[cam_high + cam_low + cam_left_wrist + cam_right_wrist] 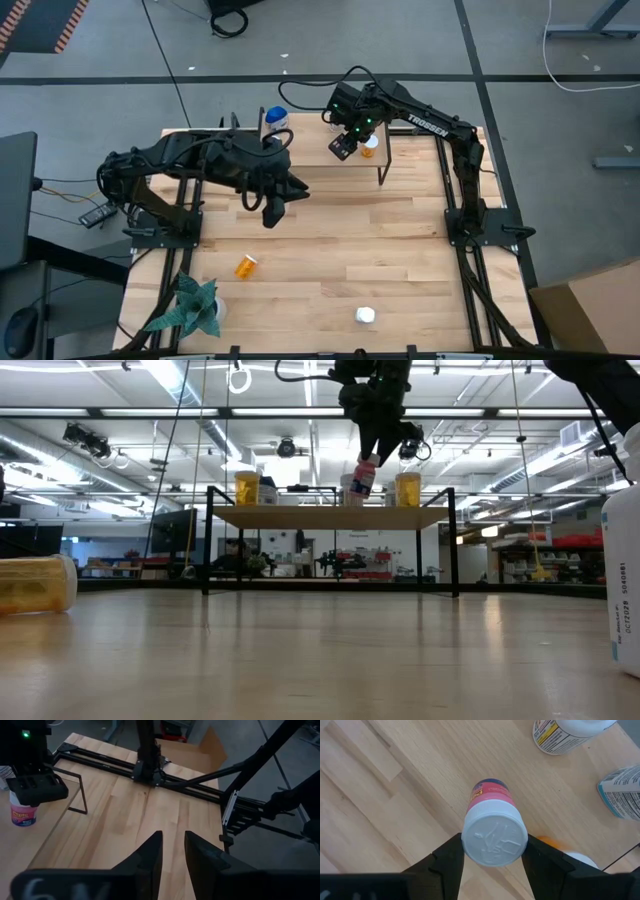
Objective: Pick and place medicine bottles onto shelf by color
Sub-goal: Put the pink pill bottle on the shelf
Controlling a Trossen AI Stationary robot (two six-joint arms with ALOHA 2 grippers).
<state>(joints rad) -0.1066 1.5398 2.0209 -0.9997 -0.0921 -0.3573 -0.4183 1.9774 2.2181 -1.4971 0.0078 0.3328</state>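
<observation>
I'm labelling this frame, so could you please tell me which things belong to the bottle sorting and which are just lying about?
Belongs to the job:
- pink-labelled bottle held in the right gripper above the shelf
- orange bottle lying on the table
- white bottle near the front edge
- left gripper, empty

Just lying about:
- green plant
- cardboard box

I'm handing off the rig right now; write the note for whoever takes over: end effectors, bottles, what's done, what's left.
Right end effector: shut on the pink-labelled bottle by its white cap, held above the shelf.
Left end effector: empty, fingers nearly closed, hovering over mid-table.
On the shelf: two orange bottles, plus a few more I cannot count; the blue-lidded bottle is at its left end.
On the table: an orange bottle lying on its side and a white-capped bottle near the front edge.
Done: several bottles shelved.
Left: set down the held bottle, then shelve the two on the table.
</observation>
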